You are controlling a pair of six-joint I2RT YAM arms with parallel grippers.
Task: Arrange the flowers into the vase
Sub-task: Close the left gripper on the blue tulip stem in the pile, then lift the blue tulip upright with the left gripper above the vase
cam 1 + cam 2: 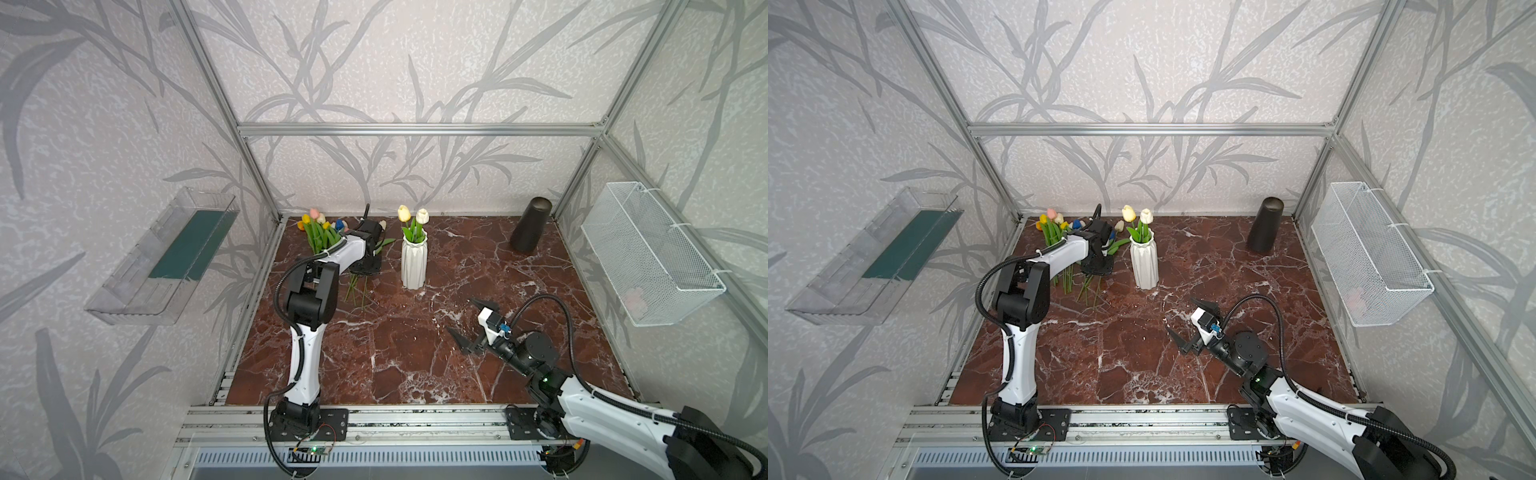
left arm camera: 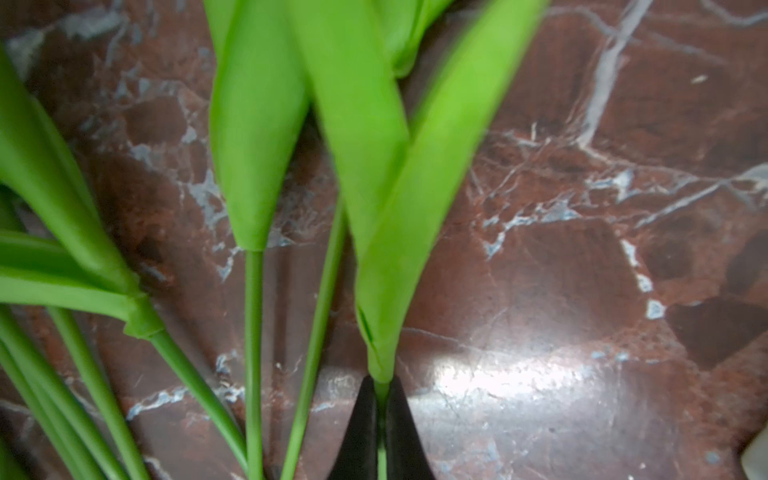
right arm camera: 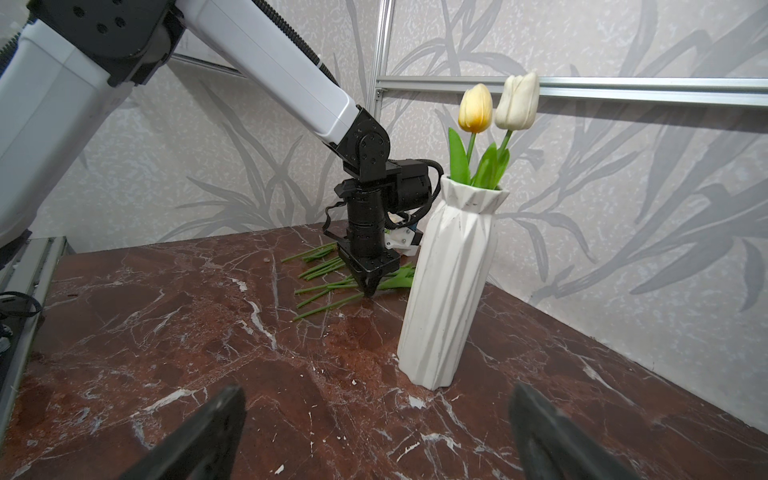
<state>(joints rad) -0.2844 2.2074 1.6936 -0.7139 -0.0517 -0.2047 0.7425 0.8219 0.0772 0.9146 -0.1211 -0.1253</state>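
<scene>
Loose flowers (image 1: 322, 232) (image 1: 1054, 226) lie in a heap at the back left of the marble table, heads toward the wall and green stems (image 3: 320, 270) toward the front. The white ribbed vase (image 1: 414, 262) (image 1: 1144, 262) (image 3: 451, 282) stands upright to their right, holding a yellow tulip (image 3: 476, 108) and a white tulip (image 3: 517, 102). My left gripper (image 2: 381, 415) (image 3: 370, 289) points down at the table among the stems, shut on one green stem (image 2: 382, 388) just below its leaves (image 2: 415, 208). My right gripper (image 1: 463, 316) (image 1: 1183, 314) (image 3: 376, 390) hovers wide open and empty in front of the vase.
A black tapered vase (image 1: 532, 226) (image 1: 1264, 226) stands at the back right corner. A white wire basket (image 1: 648, 253) hangs on the right wall and a clear plastic bin (image 1: 166, 257) on the left wall. Aluminium frame posts border the table.
</scene>
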